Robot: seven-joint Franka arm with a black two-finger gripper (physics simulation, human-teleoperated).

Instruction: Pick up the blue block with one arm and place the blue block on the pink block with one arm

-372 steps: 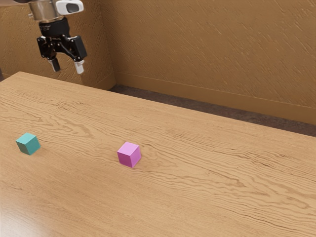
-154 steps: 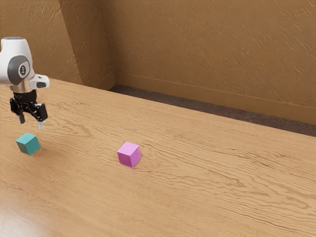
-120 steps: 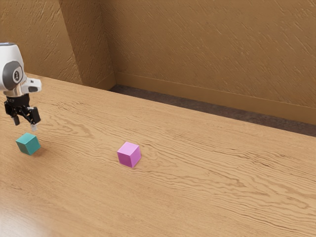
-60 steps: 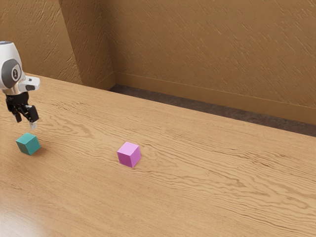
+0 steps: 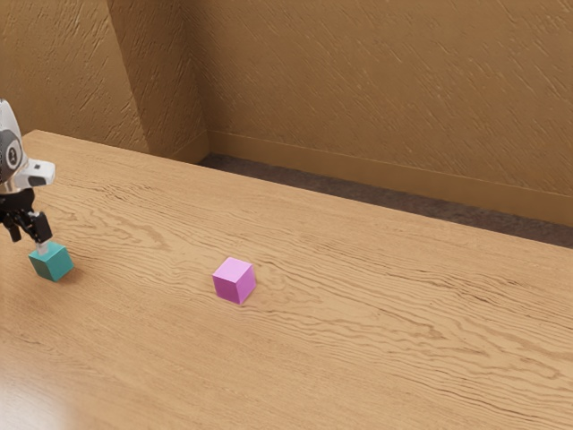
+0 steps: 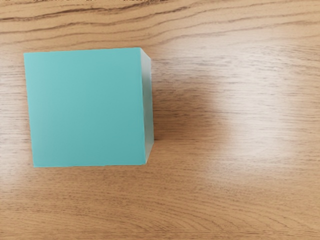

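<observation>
The blue block (image 5: 51, 261), teal in colour, rests on the wooden table (image 5: 358, 305) near the exterior view's left edge. My gripper (image 5: 27, 236) hangs just above it and slightly toward the exterior view's left, open, with nothing between its fingers. In the wrist view the blue block (image 6: 87, 107) looms large and close under my hand, its top face square to the camera. The pink block (image 5: 235, 279) stands alone on the table, well off toward the exterior view's right of the blue one.
Brown textured walls (image 5: 376, 81) rise behind the table, and a strip of dark floor (image 5: 376, 193) runs along its far edge. Bare wood lies between the two blocks and all around them.
My gripper has come down from high above the table and drifted toward the exterior view's left, ending just over the blue block. Both blocks have stayed where they were.
</observation>
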